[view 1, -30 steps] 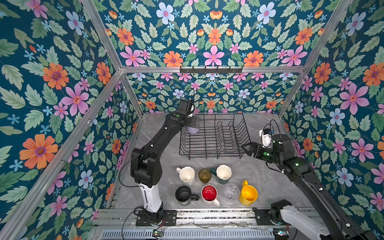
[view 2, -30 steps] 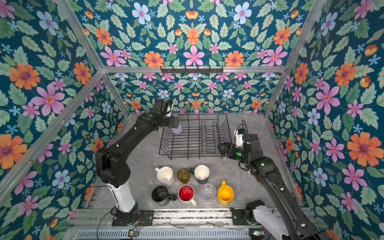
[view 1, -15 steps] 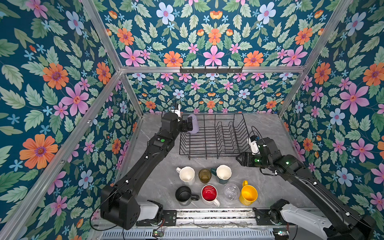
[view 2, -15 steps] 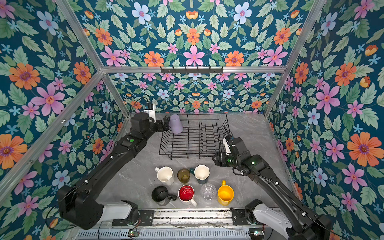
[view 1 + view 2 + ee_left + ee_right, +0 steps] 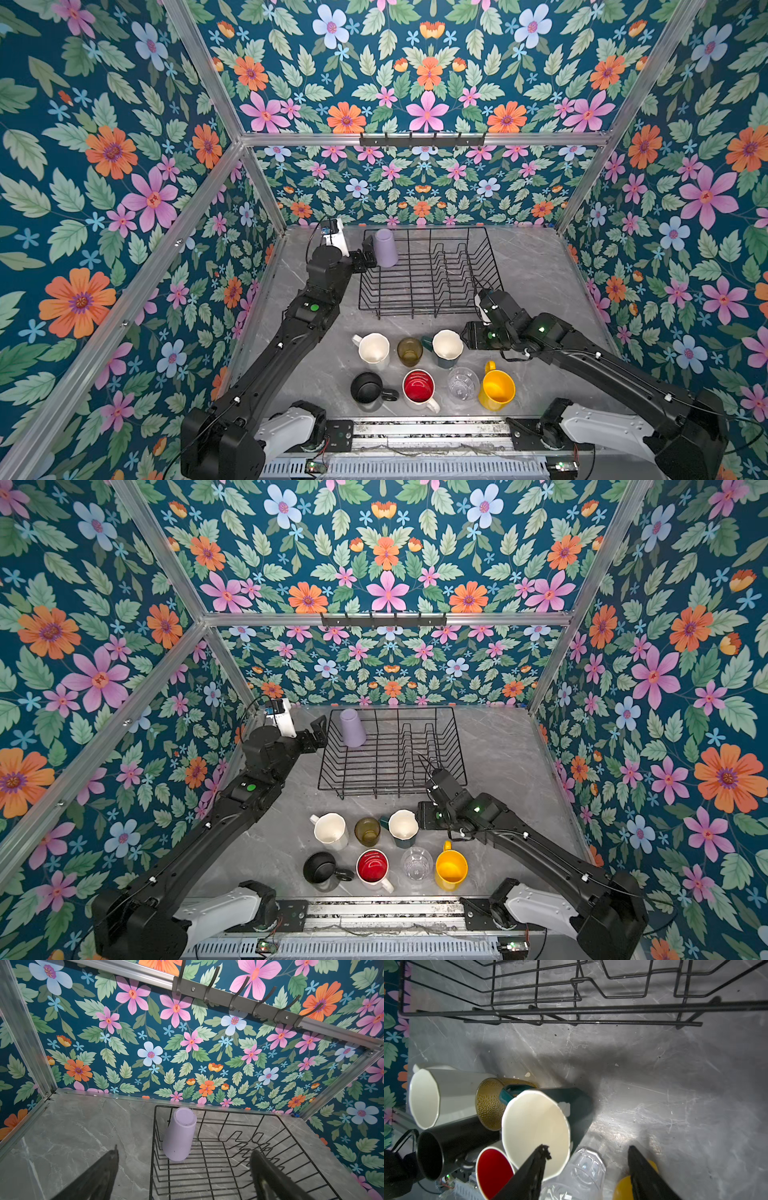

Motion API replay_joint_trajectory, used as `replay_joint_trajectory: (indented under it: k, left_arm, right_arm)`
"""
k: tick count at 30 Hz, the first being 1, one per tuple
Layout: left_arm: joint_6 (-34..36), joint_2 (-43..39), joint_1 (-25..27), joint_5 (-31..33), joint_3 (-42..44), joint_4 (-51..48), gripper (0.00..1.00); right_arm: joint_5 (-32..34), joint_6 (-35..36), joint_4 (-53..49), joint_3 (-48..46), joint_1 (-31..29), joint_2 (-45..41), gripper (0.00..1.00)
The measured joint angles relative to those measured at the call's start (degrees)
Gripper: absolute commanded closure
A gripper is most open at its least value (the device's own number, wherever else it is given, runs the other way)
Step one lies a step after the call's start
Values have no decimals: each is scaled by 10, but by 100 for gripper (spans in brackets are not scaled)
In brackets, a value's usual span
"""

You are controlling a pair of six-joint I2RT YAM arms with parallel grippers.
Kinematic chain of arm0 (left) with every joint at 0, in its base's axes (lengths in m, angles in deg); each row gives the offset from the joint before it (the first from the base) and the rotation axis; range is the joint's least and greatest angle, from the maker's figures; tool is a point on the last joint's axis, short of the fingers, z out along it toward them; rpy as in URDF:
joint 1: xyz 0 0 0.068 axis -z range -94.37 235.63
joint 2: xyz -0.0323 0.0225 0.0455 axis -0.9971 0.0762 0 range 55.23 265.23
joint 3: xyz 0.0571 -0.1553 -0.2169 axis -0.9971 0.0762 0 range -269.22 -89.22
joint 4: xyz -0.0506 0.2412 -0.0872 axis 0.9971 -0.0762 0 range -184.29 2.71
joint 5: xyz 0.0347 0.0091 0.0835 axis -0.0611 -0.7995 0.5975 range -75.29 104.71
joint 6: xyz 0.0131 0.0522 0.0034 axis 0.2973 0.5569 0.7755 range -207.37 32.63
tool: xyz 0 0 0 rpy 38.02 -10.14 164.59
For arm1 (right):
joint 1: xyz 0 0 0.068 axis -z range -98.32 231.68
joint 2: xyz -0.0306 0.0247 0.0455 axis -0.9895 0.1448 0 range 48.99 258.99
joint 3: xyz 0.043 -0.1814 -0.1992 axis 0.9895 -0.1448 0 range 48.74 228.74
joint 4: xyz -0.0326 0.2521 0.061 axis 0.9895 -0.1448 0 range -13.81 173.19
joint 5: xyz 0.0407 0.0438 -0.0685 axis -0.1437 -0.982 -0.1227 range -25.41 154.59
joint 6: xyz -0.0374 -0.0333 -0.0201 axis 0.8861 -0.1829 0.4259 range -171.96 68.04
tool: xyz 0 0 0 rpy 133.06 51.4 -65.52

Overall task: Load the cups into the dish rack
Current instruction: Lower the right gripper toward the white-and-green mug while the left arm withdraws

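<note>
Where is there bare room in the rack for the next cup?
Flat grid of the dish rack, between the lilac tumbler and the near rim, left of the prongs. Crowded: the seven cups before the rack.

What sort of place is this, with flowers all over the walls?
Probably a robot test booth staged like a kitchen counter, not a home: flowered panels on an aluminium frame, two robot arms over the table, and a dish rack behind loose cups.
</note>
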Motion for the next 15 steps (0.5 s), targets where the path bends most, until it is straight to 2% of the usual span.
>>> replay_joint_trajectory:
  k: [10, 15]
  left_arm:
    - [-9, -17, -1, 5, 16, 0, 0]
    - [-10, -21, -1, 7, 19, 1, 0]
  right_arm:
    - [24, -33, 24, 0, -48, 62, 48]
    - [30, -47, 39, 0, -59, 94, 57]
